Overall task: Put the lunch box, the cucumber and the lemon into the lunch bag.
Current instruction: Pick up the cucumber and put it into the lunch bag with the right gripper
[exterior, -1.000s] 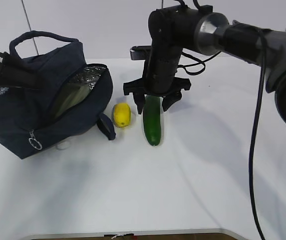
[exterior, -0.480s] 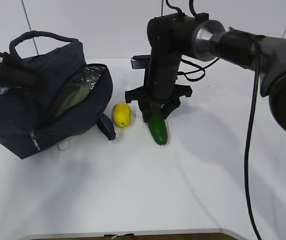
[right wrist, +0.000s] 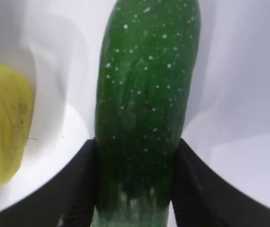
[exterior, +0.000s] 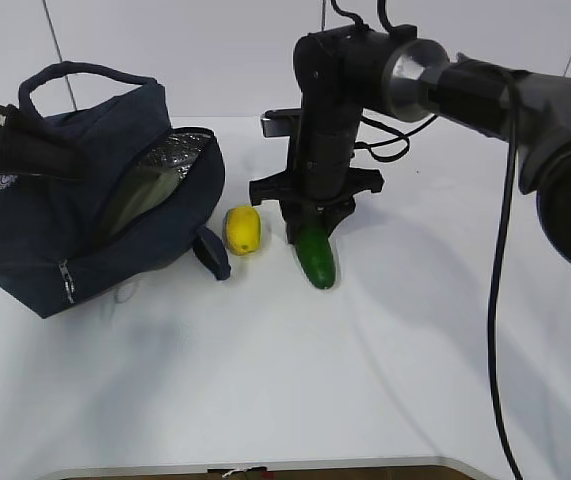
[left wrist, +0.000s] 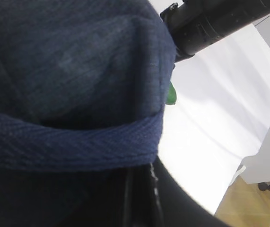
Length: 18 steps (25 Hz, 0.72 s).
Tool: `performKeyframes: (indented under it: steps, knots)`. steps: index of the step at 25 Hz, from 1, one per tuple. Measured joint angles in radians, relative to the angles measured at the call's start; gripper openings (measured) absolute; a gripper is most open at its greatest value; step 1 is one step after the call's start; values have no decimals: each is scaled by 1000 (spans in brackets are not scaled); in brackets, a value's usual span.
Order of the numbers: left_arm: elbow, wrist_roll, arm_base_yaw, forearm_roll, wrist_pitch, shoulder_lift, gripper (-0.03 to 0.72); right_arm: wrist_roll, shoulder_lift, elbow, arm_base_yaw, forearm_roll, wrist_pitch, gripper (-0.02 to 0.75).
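The navy lunch bag (exterior: 55,230) lies at the left with its mouth open toward the middle, silver lining showing. A pale greenish shape inside the mouth looks like the lunch box (exterior: 137,203). My left gripper (exterior: 3,140) is shut on the bag's far-left fabric; in the left wrist view the bag fabric (left wrist: 68,71) fills the frame above the gripper (left wrist: 139,198). The lemon (exterior: 243,229) lies just right of the bag. My right gripper (exterior: 307,222) is shut on the far end of the cucumber (exterior: 316,259), which lies on the table. In the right wrist view the fingers (right wrist: 75,189) clamp the cucumber (right wrist: 146,94), with the lemon (right wrist: 2,137) at the left.
The white table (exterior: 295,380) stretches toward the front edge. The right arm (exterior: 445,80) and its cables reach in from the upper right. One bag handle (exterior: 75,72) stands up; another loop (exterior: 212,252) lies between the bag and the lemon.
My right gripper has come down and shut on the cucumber's far end; the cucumber's near end has swung slightly right. The bag's metal ring pull now shows edge-on. The left arm has not moved.
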<state>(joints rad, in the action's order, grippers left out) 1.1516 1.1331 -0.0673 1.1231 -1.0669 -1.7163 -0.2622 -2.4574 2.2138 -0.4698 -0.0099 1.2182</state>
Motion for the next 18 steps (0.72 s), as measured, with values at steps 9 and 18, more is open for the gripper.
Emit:
performKeyframes:
  steps: [9,18]
  knots:
    - [0,0,0,0,2,0,-10,53,40,62,0,103,8,332]
    - [0,-2,0,-2,29,0,-10,146,155,67,0,385,17,332]
